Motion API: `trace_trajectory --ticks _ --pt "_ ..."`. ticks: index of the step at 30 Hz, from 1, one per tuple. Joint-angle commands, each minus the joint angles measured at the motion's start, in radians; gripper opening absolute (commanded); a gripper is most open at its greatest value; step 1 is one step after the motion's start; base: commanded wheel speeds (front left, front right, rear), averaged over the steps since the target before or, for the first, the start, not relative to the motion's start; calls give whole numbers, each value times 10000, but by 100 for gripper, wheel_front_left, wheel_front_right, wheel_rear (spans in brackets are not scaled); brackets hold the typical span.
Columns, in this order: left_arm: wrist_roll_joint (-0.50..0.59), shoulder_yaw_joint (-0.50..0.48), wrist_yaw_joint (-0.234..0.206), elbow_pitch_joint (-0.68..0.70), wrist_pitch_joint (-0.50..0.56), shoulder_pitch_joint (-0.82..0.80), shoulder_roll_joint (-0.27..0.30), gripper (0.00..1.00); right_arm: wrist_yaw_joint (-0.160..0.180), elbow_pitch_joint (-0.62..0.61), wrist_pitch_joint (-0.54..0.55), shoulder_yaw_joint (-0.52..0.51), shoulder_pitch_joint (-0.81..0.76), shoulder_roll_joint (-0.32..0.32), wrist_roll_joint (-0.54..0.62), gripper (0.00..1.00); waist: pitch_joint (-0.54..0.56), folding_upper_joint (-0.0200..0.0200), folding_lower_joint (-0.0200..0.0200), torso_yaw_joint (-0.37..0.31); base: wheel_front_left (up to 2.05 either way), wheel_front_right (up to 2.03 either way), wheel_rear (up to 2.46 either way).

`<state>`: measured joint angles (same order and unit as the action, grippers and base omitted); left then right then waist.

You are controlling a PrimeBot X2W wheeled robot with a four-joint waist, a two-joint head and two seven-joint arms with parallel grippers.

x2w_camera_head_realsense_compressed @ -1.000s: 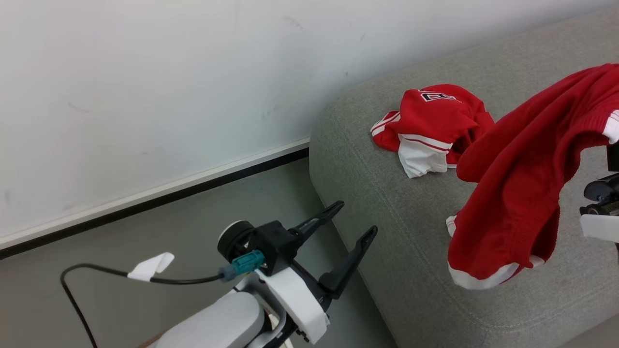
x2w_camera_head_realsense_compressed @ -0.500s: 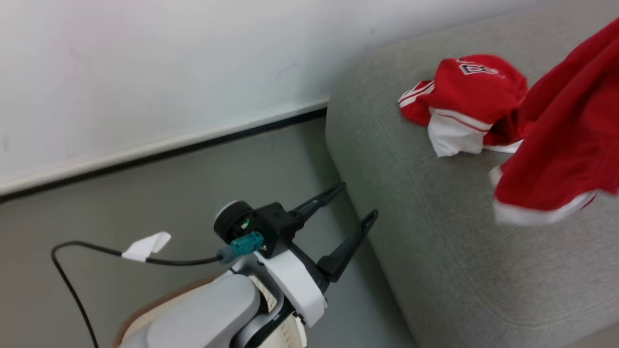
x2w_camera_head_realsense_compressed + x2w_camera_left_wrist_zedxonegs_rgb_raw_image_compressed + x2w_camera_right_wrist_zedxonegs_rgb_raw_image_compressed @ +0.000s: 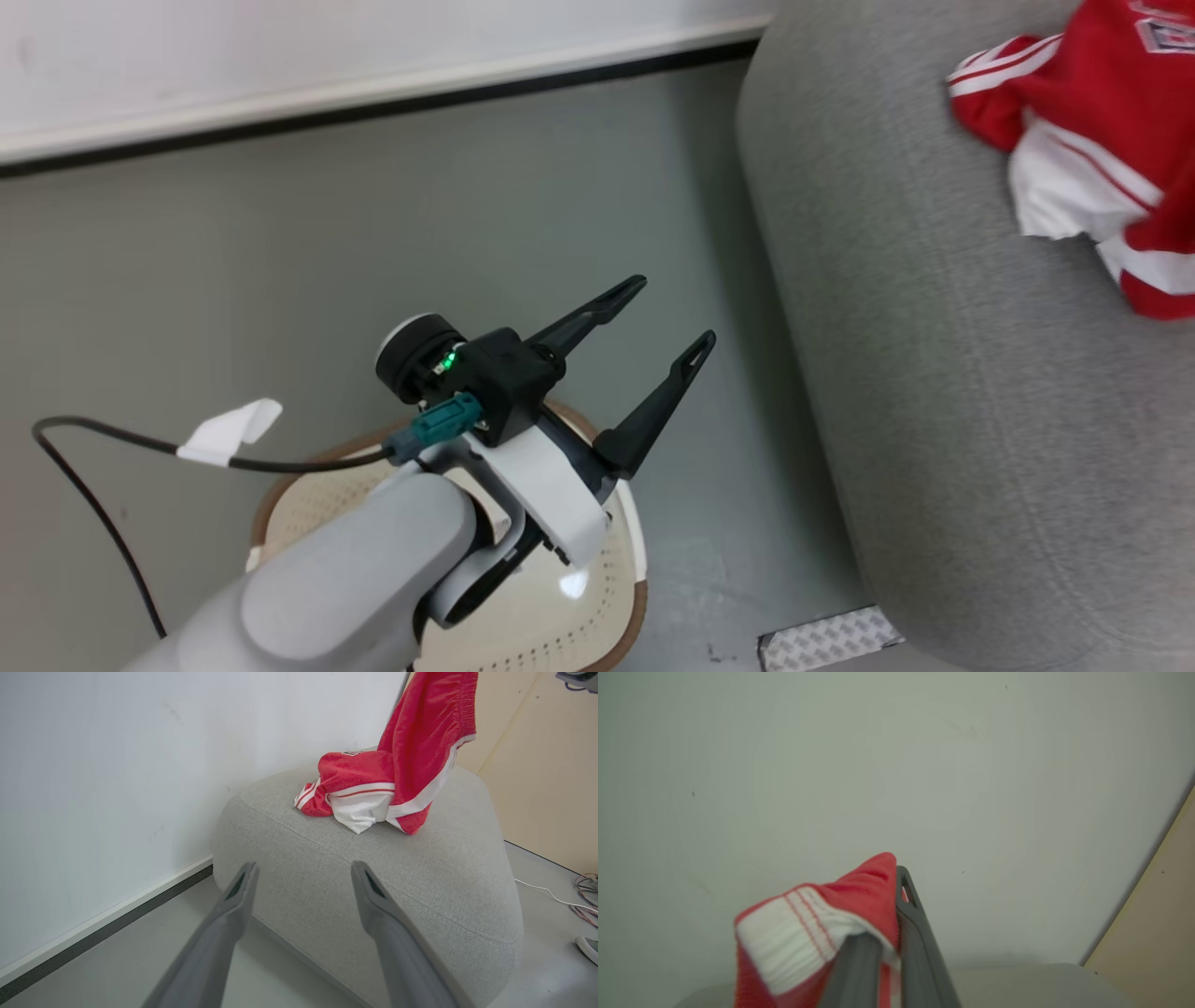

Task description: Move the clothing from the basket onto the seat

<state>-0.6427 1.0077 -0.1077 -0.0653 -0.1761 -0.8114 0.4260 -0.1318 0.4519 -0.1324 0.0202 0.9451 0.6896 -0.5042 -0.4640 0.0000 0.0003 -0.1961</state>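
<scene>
Currently: right gripper (image 3: 891, 905) pinches shut on the hem of a red garment (image 3: 871, 884), hanging it over the seat (image 3: 373, 896), likely for release beside the heaped garment (image 3: 350, 772). Left gripper (image 3: 670, 313) gapes wide, empty, near the basket (image 3: 597, 621).

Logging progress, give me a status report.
Left gripper open, empty, by basket. Right gripper shut on hanging garment above seat. Second garment lying on seat. Nothing obstructing.

Bare lab room: plain wall (image 3: 93, 765), sofa (image 3: 373, 872), loose cables (image 3: 585, 885).
</scene>
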Motion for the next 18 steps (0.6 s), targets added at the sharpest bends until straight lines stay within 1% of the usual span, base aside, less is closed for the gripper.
trace_trajectory --ticks 1,5,10,11,12,15,18 --pt "16 -85 -52 46 -44 -108 52 100 23 445 289 93 106 91 190 0 -591 0 -3 513 0 0 0" --pt "-68 -205 -108 50 -176 -125 79 100 23 1659 995 224 236 96 428 0 -782 0 -3 720 0 0 0" --pt "-125 -246 -106 -14 -289 -20 110 100 24 2738 2139 662 257 51 230 0 -777 0 -3 854 0 0 0" --pt "-143 -249 -104 -25 -301 6 113 100 23 2909 2543 858 205 52 156 0 -761 0 -3 863 0 0 0" --pt "-143 -249 -104 -25 -301 6 113 100 23 2909 2543 858 205 52 156 0 -761 0 -3 863 0 0 0" --pt "-196 -284 -124 -79 -350 54 138 100 24 3247 3542 1238 130 62 -235 0 -723 0 -3 862 0 0 0" --pt "-240 -338 -138 -97 -390 40 143 100 24 3375 4016 1462 113 113 -471 0 -665 0 -3 842 0 0 0"
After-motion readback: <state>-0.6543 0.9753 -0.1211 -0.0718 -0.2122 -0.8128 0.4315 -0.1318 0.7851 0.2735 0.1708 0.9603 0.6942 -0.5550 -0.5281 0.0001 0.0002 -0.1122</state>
